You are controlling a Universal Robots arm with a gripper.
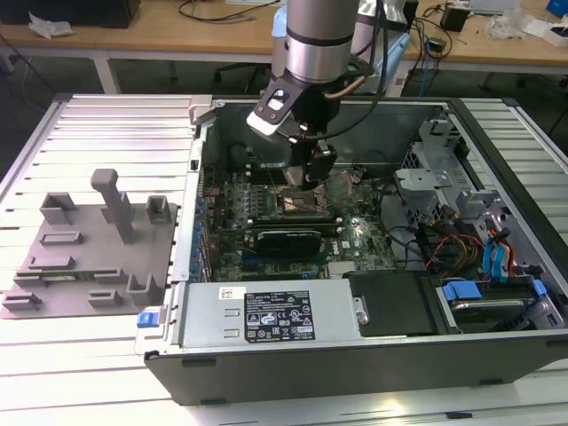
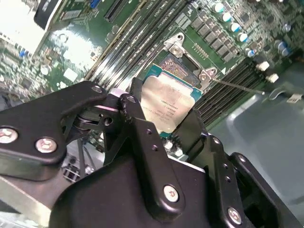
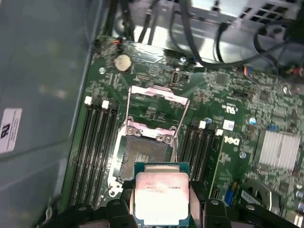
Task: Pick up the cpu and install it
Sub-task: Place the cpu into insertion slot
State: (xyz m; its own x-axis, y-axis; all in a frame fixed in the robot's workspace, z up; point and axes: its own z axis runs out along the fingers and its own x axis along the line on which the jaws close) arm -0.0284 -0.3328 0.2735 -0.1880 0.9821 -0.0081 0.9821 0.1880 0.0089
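The black two-fingered gripper (image 2: 164, 116) is pinching the cpu (image 2: 167, 105), a small flat square chip with a pale silver-grey metal lid and a thin green rim; its fingers (image 2: 137, 124) press on two opposite edges of the chip and are parted no wider than the chip itself; the lid faces the camera in both wrist views.

The chip hangs over the socket (image 2: 183, 66), a dark square recess framed in bright metal on the green motherboard (image 2: 71, 52); in the second wrist view it overlaps part of the socket's frame; whether it touches the socket cannot be told.

In the first wrist view the cpu (image 3: 161, 197) sits at one edge of the socket (image 3: 142, 154), most of the dark recess bare beyond it; the socket's silver metal retention frame (image 3: 156, 95) is folded open on the side of the socket away from the chip; long black memory slots (image 3: 97, 142) run along both flanks of the socket; a round silver coin battery (image 3: 123, 61) lies past the retention frame, further from the socket.

In the exterior view the gripper (image 1: 312, 173) stands just above the socket (image 1: 300, 202) inside the open dark grey computer case (image 1: 355, 373); a long black rectangular expansion card (image 1: 286, 240) lies just beside the socket, on the camera's side of it; the grey plastic fixture plate with upright posts (image 1: 89, 253) lies outside the case, well apart from the socket towards the exterior view's left.
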